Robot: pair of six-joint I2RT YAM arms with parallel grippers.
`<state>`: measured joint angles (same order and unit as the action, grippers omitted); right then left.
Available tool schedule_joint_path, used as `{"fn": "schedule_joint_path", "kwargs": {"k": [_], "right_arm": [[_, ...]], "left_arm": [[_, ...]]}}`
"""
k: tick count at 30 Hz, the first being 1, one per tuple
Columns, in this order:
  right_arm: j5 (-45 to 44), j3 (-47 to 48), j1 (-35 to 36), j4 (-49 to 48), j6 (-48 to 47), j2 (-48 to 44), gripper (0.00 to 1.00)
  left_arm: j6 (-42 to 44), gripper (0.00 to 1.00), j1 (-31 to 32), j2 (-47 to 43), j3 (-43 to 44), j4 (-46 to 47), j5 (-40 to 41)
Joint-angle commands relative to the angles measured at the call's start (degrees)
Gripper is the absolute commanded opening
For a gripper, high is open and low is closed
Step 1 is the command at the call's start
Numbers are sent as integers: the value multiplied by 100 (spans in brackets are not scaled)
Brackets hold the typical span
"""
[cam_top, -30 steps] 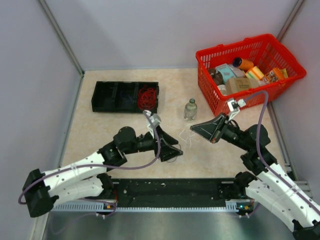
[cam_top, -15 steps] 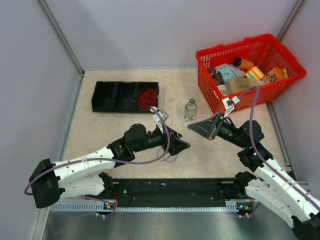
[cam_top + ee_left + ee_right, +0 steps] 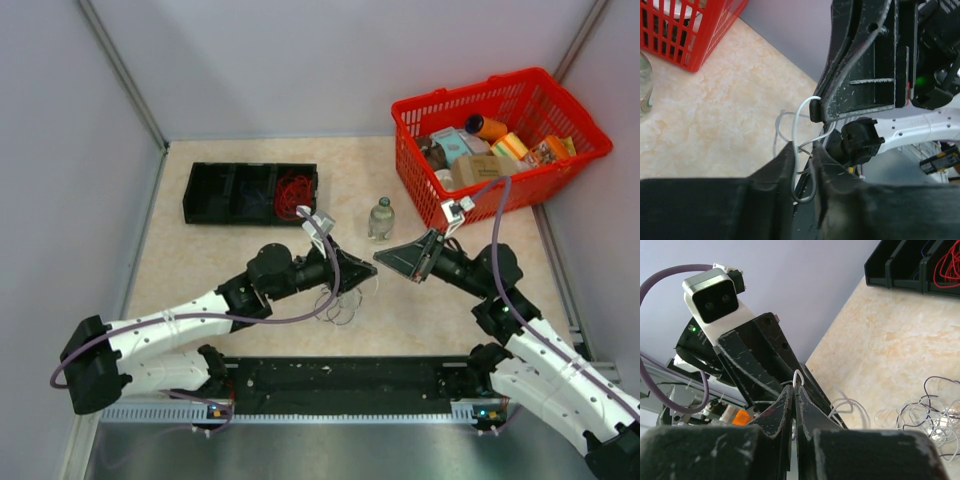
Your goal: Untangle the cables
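Cables (image 3: 341,306) tangled loosely on beige table (image 3: 220,260), just below both gripper tips. White cable (image 3: 794,125) raised off heap, pinched narrow by left gripper (image 3: 801,150) and by right gripper (image 3: 794,390), tips nearly meeting. Red cable (image 3: 294,194) bunched in right compartment of black tray (image 3: 235,218). Clear bottle (image 3: 380,218) upright just beyond.

Cables (image 3: 345,306) on table (image 3: 200,262) before bottle (image 3: 380,218)
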<state>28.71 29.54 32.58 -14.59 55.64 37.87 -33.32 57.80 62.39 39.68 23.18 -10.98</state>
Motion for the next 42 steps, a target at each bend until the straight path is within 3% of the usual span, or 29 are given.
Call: {"fn": "schedule_joint_path", "kwargs": {"k": [1,3,4,5,7,8,9,11,17,23,25,29,33,38,42], "right_arm": [[-41,34,65,-334,9,-78,0],[-163,52,73,-203,-44,-148,0],[-251,61,65,-150,-79,-165,0],[-365,95,64,-36,-166,-192,10],[-986,367,64,847,-534,-271,56],[-1416,551,64,1444,-736,-323,73],[-1960,692,64,2251,-878,-393,85],[-2710,746,64,2775,-1115,-534,93],[-2626,527,56,2813,-1380,-456,91],[-2195,395,56,2637,-1336,-297,89],[-2098,377,56,2637,-1362,-324,89],[-2080,263,56,2619,-1363,-359,89],[-2010,184,56,2540,-1310,-298,89],[-1896,157,56,2487,-1275,-271,88],[-1930,114,56,2522,-1292,-315,88]], "left_arm": [[150,13,21,19,417,-102,430],[247,0,12,-25,461,-261,492],[273,0,12,-51,462,-366,553],[369,0,12,-112,496,-541,675],[484,0,-14,-253,680,-1303,1471],[458,0,-84,-315,812,-1742,2172],[467,0,-267,-367,970,-2243,2501],[353,0,-907,-429,1338,-3270,2689],[168,0,-3368,-132,2130,-4444,2591],[36,0,-4996,702,2666,-3883,2917],[150,0,-5225,1089,2939,-3708,3303],[352,0,-5656,1871,3518,-3276,3216],[406,0,-5902,2636,4117,-3153,2673],[782,0,-6000,3191,4319,-2583,2593],[1012,0,-6026,3543,4750,-2739,2601]]}}
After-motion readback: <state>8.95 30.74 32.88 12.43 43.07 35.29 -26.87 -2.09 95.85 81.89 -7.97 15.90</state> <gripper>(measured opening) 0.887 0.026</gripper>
